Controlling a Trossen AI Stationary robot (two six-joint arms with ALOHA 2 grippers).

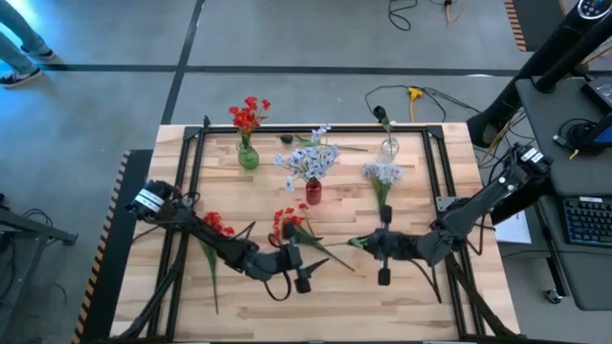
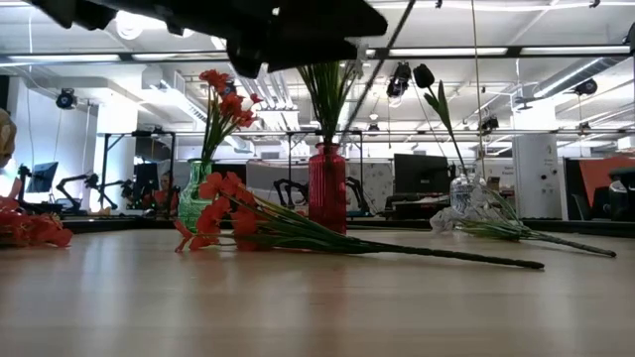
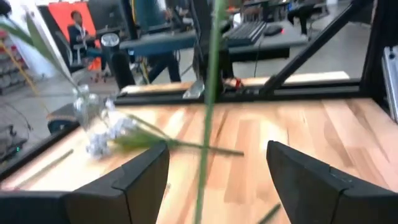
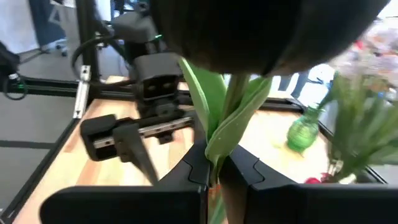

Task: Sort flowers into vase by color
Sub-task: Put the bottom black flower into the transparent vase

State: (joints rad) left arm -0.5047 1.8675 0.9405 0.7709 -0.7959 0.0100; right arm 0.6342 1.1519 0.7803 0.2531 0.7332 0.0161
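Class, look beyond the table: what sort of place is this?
Probably an open-plan robotics lab or office: desks with monitors, a keyboard beside the table, cables on the bare floor.

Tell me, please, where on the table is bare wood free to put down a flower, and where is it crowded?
Bare wood lies along the near right edge of the table, beside the right gripper, and in the near left corner. It is crowded mid-table: the green vase, the red vase, the clear vase, and the loose red flowers.
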